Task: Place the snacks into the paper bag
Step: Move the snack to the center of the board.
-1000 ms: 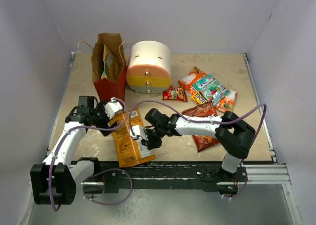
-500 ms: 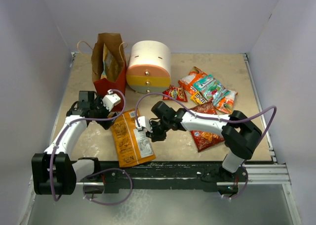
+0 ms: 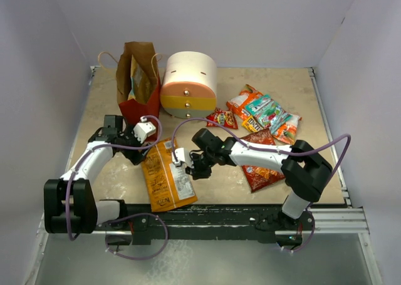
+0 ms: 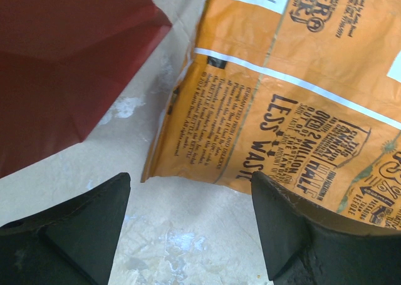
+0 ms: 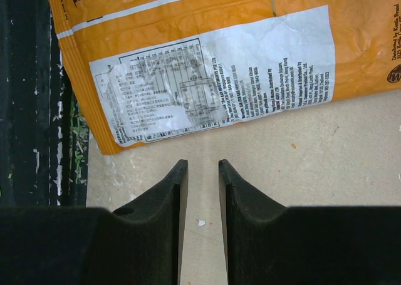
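the left gripper (image 4: pixel 189 180) has its jaws spread wide with nothing between them, poised above the far left corner of the big orange chip bag (image 3: pixel 166 178), near the red base of the paper bag (image 3: pixel 139 66). the right gripper (image 5: pixel 202 167) has its jaws drawn close together with a slim gap, gripping nothing. its tips hang over the bare table (image 3: pixel 301 91), just off the chip bag's edge by the white label.

the chip bag lies flat near the front edge of the table, between the two arms. a red crinkly bag (image 3: pixel 260 172) lies partly under the right arm.

further back on the left, the paper bag stands upright and open. there seems to be a packet inside it, though the view is too small to be sure. a round drawer unit (image 3: pixel 188 84) stands close on its right. a heap of small packets (image 3: pixel 266 113) lies at the back right, well apart from the paper bag.
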Action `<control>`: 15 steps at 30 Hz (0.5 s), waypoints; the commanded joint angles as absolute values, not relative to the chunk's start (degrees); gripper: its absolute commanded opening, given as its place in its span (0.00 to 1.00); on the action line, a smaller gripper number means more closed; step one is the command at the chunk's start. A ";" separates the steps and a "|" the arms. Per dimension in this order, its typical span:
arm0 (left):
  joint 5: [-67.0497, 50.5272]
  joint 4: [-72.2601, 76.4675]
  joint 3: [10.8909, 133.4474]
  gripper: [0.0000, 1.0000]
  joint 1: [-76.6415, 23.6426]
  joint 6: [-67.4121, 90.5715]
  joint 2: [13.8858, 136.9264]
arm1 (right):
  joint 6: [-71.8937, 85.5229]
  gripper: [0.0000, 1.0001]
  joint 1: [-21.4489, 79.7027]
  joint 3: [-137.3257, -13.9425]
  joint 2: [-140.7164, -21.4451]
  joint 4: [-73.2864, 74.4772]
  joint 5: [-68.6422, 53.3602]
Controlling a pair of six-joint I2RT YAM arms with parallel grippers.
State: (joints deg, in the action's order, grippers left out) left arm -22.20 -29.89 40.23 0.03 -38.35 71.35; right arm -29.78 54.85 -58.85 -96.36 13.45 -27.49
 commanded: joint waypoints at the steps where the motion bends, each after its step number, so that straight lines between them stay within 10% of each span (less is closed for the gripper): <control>1: -27.23 -32.94 41.92 0.79 0.44 -43.32 72.02 | -30.99 0.28 55.11 -59.57 -95.46 14.03 -26.89; 15: -24.59 -35.11 44.58 0.69 -12.45 -45.01 77.37 | -32.25 0.31 48.96 -60.47 -89.67 17.53 -27.57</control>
State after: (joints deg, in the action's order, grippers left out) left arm -24.62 -35.66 41.80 -7.73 -44.82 76.51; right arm -30.61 52.86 -58.85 -94.96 15.70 -26.52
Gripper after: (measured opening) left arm 0.696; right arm 0.296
